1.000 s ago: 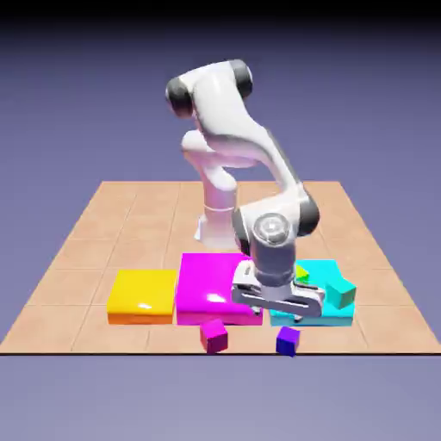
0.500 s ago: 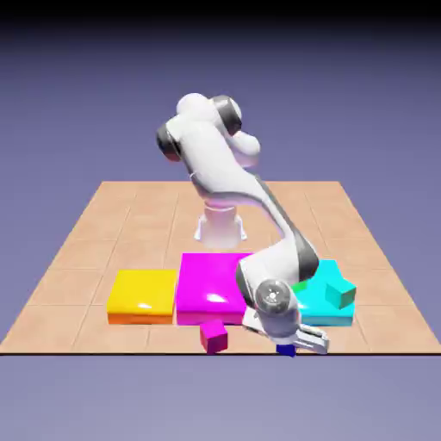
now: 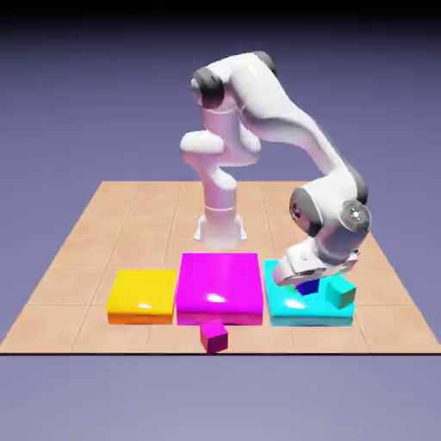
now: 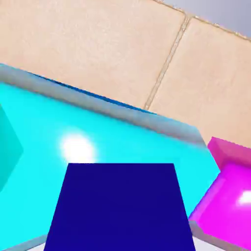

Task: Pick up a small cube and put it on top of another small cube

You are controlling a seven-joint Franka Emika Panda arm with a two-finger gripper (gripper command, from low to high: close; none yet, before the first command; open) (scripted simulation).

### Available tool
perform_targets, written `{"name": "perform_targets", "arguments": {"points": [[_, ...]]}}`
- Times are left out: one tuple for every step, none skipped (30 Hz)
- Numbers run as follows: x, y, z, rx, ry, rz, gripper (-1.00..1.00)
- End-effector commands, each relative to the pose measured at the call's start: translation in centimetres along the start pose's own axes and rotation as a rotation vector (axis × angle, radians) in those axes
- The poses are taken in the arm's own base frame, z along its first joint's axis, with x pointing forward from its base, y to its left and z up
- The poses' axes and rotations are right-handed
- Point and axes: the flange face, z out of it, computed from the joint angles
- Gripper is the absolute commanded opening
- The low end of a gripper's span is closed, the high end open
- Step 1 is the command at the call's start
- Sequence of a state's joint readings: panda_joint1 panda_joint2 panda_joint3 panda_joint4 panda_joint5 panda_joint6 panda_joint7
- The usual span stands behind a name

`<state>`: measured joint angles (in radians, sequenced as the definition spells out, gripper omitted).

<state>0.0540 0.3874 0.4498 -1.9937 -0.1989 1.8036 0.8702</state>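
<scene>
The gripper (image 3: 307, 282) holds the dark blue cube (image 4: 120, 208) between its fingers (which it hides in the hand view), above the cyan slab (image 3: 284, 306), just left of the teal cube (image 3: 340, 294).

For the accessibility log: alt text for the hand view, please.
A dark blue cube fills the lower middle, held over a shiny cyan slab. A magenta slab shows at right, tan tiled table beyond.
</scene>
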Motion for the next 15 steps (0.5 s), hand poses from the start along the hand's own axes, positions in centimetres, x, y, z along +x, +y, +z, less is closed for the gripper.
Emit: {"name": "perform_targets", "arguments": {"points": [[-1.2, 0.0, -0.3, -0.025, 0.02, -0.053, -1.0], [-2.3, 0.0, -0.5, -0.049, 0.037, -0.106, -1.0], [-3.5, 0.0, -0.8, -0.072, 0.053, -0.158, -1.0], [-4.7, 0.1, -1.0, -0.095, 0.068, -0.211, -1.0], [-5.8, 0.2, -1.2, -0.118, 0.082, -0.262, -1.0], [-6.9, 0.4, -1.4, -0.139, 0.095, -0.311, -1.0], [-6.9, 0.4, -1.4, -0.139, 0.095, -0.311, -1.0], [-6.4, 0.3, 0.3, -0.14, 0.095, -0.31, -1.0], [-6.1, 0.2, 2.1, -0.14, 0.095, -0.31, -1.0], [-5.8, 0.2, 3.8, -0.14, 0.095, -0.31, -1.0], [-5.6, 0.2, 5.3, -0.139, 0.094, -0.311, -1.0], [-5.6, 0.2, 5.3, -0.139, 0.094, -0.311, 1.0], [-5.6, 0.2, 5.3, -0.139, 0.094, -0.311, 1.0], [-5.8, 0.2, 3.5, -0.14, 0.095, -0.31, 1.0], [-6.1, 0.2, 1.8, -0.14, 0.095, -0.31, 1.0]]}}
